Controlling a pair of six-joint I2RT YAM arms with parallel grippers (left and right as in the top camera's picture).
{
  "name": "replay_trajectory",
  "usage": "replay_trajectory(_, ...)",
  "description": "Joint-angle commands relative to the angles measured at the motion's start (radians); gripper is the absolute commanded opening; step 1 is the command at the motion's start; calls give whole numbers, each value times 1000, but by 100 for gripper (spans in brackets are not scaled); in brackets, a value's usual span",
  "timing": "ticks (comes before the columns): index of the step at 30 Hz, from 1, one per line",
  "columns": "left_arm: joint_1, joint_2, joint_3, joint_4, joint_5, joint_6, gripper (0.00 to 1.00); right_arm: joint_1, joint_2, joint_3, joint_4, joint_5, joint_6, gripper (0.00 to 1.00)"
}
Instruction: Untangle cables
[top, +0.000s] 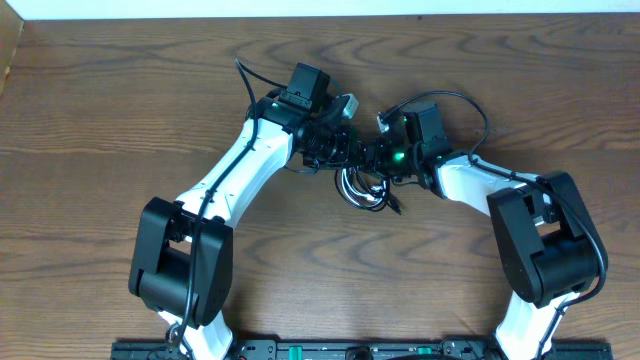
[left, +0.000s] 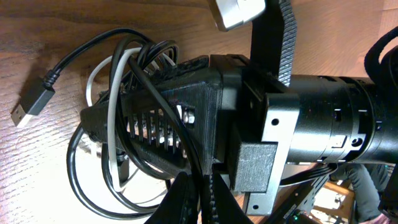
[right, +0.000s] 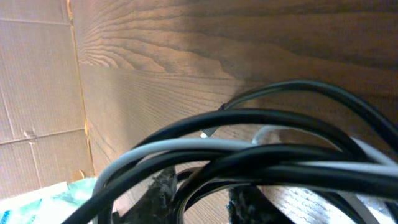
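Cables (left: 134, 68) looped around right gripper (right: 205, 198) | USB plug (left: 30, 107) alongside | cardboard (right: 37, 93) nearby

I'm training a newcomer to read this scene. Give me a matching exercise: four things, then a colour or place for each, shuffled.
Things:
1. plug
2. white cable
3. table
4. tangle

Descriptions:
A. brown wood grain
B. near the table's middle, overhead view
C. woven among black loops
D. lying flat at a black cable's end

Pairs: 1-D; 2-C; 3-A; 4-B
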Motion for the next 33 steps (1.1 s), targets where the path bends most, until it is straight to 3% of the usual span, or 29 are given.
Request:
replay_trajectory(1,-2,4,6,0,26,14,8,10,14,1,-23,14,-20,17)
replay_trajectory(5,-2,4,6,-31,-41,14,7,-14,13,1,-74,14,-61,1)
replay_trajectory(13,-3,4,4,-119,-212,14,7,-77,-51,1,-214,12,-167,1)
replay_trajectory(23,-14,14,-33,-95,-227,14,8,-124,-277,1,-272,-21,-186,1)
replay_trajectory(33,-46,14,-65,-35,-236,15,7,-167,-301,1,-399,-156,-216,1)
